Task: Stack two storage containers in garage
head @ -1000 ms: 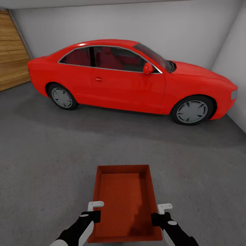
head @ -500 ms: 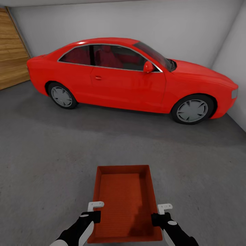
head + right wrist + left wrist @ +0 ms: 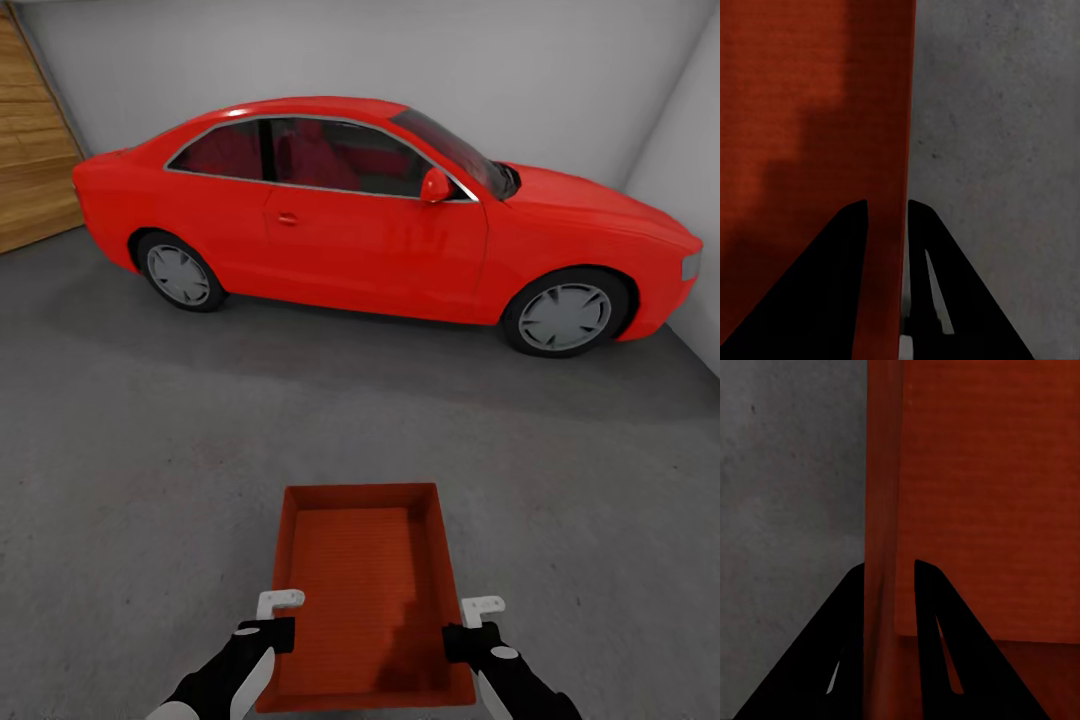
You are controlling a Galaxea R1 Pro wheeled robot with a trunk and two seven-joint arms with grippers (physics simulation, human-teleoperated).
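Observation:
I hold one orange-red storage container (image 3: 362, 585) low in front of me, above the grey concrete floor (image 3: 140, 450) of the garage. My left gripper (image 3: 281, 622) is shut on its left side wall and my right gripper (image 3: 470, 626) is shut on its right side wall. The left wrist view has the container's wall (image 3: 881, 510) pinched at my left gripper (image 3: 889, 574). In the right wrist view the opposite wall (image 3: 904, 112) runs between the black fingers of my right gripper (image 3: 886, 210). The ribbed bottom (image 3: 802, 90) holds nothing.
A red two-door car (image 3: 380, 220) stands broadside ahead, spanning most of the width. A wooden plank door (image 3: 35, 150) is at the far left, and white walls (image 3: 560, 70) close the back and right. Bare concrete lies between me and the car.
The whole view has shifted: the car now looks slightly nearer and higher in the picture, so the camera moved. The container and both grippers keep the same places in the view.

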